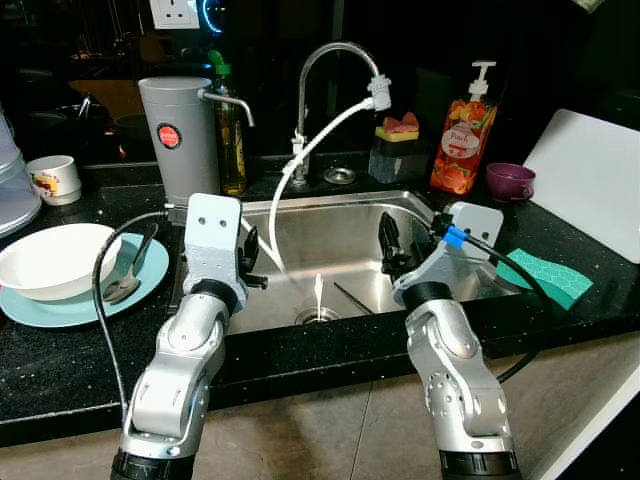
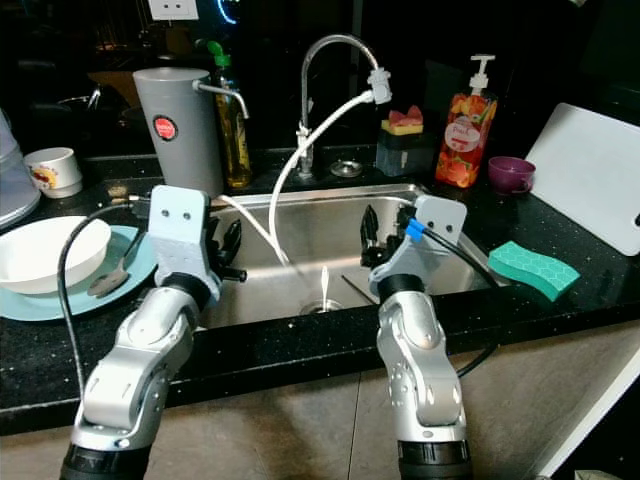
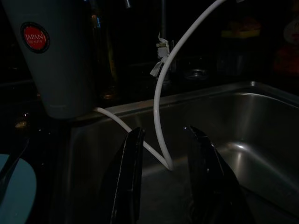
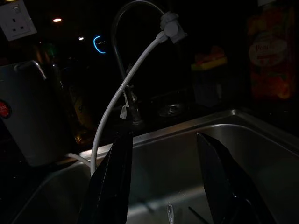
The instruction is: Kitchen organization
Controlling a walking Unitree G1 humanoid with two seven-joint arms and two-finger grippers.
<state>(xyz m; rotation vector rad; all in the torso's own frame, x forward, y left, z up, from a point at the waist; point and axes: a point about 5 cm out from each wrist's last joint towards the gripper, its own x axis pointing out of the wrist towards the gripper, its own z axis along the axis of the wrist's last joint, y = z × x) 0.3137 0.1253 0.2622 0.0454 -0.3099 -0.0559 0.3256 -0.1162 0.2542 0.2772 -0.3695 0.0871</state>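
A steel sink (image 1: 340, 225) lies in front of me in the black counter. Near its drain a small pale utensil (image 1: 318, 291) stands beside a thin dark stick (image 1: 352, 298). My left gripper (image 1: 248, 255) hovers over the sink's left side, open and holding nothing; in the left wrist view its fingers (image 3: 128, 177) frame the white hose (image 3: 161, 107). Over the sink's right side my right gripper (image 1: 388, 245) is open too, with nothing between its fingers (image 4: 112, 182). On the left counter a white bowl (image 1: 55, 258) and a spoon (image 1: 125, 283) rest on a teal plate (image 1: 150, 268).
The faucet (image 1: 325, 70) arches behind the sink, its white hose (image 1: 310, 150) drooping into the basin. A grey canister (image 1: 178, 135), an oil bottle (image 1: 230, 130), a soap bottle (image 1: 465, 135), a purple cup (image 1: 510, 182), a teal sponge (image 1: 550, 275) and a white board (image 1: 590, 180) stand around.
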